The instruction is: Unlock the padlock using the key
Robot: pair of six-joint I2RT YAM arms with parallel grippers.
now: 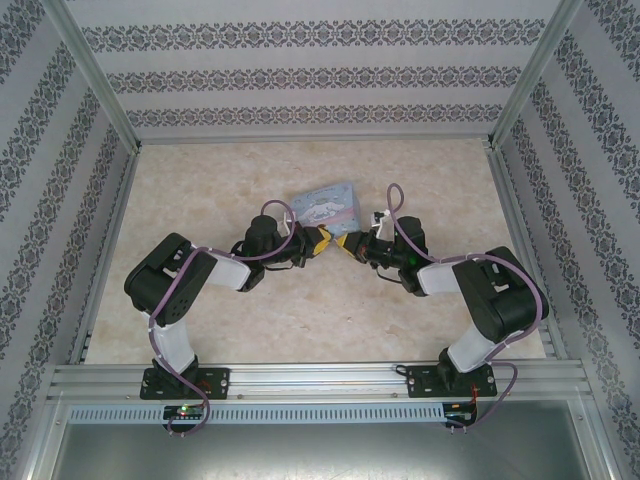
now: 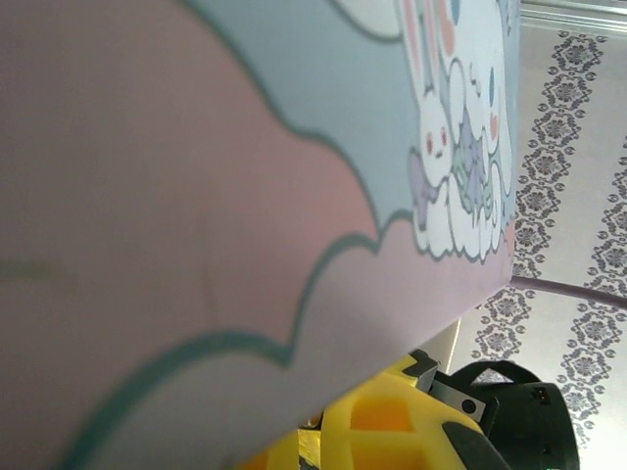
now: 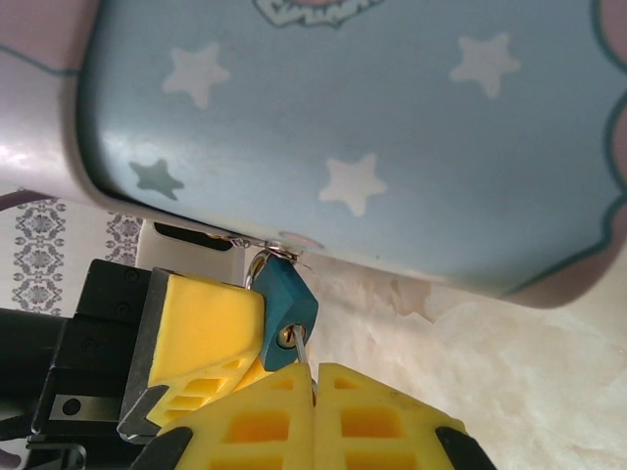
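Yellow pads (image 3: 382,421) of the right hand (image 3: 313,387) sit lowest and closest in the right wrist view. They are pressed flat together with the key (image 3: 303,354) nipped between them, and only a thin sliver of its shank shows. The padlock (image 3: 288,304) lies just off those tips at about 11 o'clock, touching the key, whose tip appears to sit in the keyhole at the lock's lower end. Long axis of the padlock is tilted. The shackle (image 3: 259,268) end points up toward 11 o'clock, hooked through the hasp (image 3: 279,240) under the light-blue tin (image 3: 372,127). The keyhole end points down toward 5 o'clock, facing the right hand. Key and lock body run nearly in one line. The left hand (image 3: 257,338) sits at the padlock's 9 o'clock, closed, its yellow tip hard against the lock's left side. It looks like a pinch on the body, though the far finger is hidden. From above, both hands meet over the counter (image 1: 300,320) with the tin at their 12 o'clock. Judgement: the right hand has the key, so the coming move is a twist about that 11-to-5 line while the left steadies the lock. Shackle looks seated, so not unlocked yet. Risk: key slipping between the pads.
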